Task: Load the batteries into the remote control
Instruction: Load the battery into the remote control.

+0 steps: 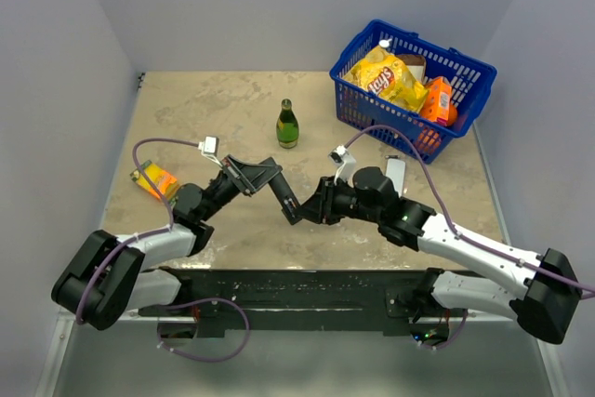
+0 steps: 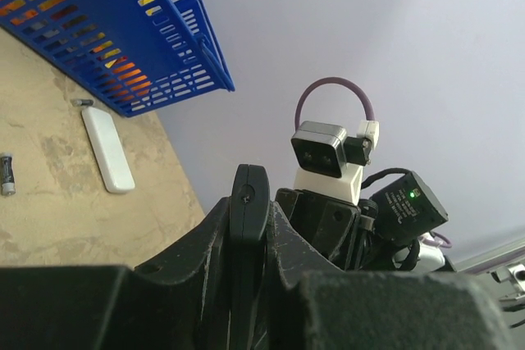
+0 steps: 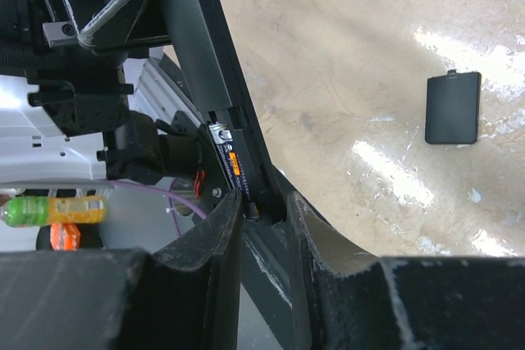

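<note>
The remote control (image 1: pixel 282 194) is a slim black bar held off the table between both grippers. My left gripper (image 1: pixel 263 177) is shut on its upper end; in the left wrist view the remote's edge (image 2: pixel 248 190) stands clamped between the fingers. My right gripper (image 1: pixel 302 213) is shut around the lower end. In the right wrist view the remote (image 3: pixel 209 47) shows its open back with one battery (image 3: pixel 234 161) lying in the compartment just above my fingertips. Another battery (image 2: pixel 7 175) lies loose on the table. The black cover (image 3: pixel 453 108) lies flat on the table.
A blue basket (image 1: pixel 468 67) of snack packs stands at the back right. A green bottle (image 1: pixel 287 125) stands behind the grippers. A flat white device (image 1: pixel 395 174) lies beside my right arm. An orange packet (image 1: pixel 156 179) lies at the left.
</note>
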